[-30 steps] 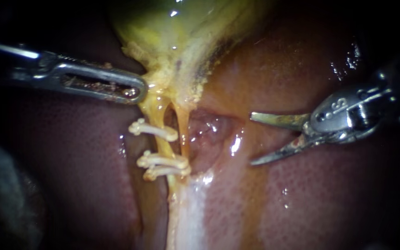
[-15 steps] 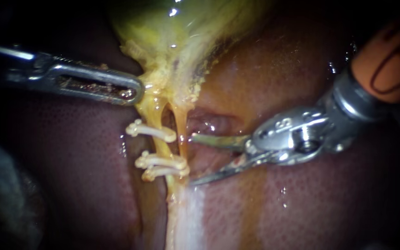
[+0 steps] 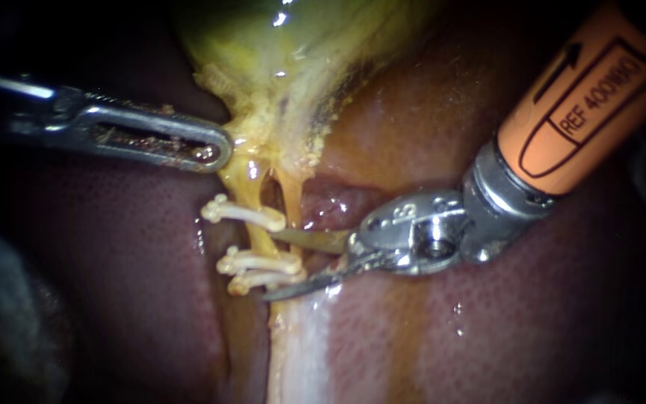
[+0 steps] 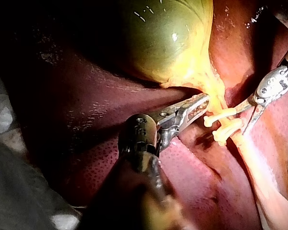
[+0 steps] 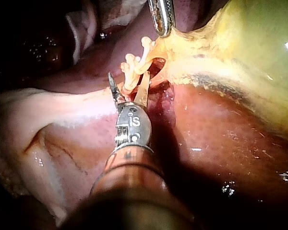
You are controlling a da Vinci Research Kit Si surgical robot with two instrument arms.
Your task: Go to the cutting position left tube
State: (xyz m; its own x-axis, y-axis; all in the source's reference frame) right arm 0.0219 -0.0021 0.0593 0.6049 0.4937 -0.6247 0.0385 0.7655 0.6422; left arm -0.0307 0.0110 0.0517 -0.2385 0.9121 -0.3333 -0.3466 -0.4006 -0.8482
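1. Light falls on the middle of each of my views, and the edges sink to black.
2. It glints on the wet, dark-red liver [image 3: 114,247] that fills the ground.
3. In my left wrist view, grey material [image 4: 9,187] lies beside the liver. I cannot tell what it is.

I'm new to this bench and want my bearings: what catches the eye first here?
Three pale clips crossing the yellow tube in the middle of the endoscope view stand out first, just below the greenish gallbladder. My right instrument, with an orange-sleeved shaft, has its blades open around the two lower clips. My left instrument lies at the gallbladder's neck.
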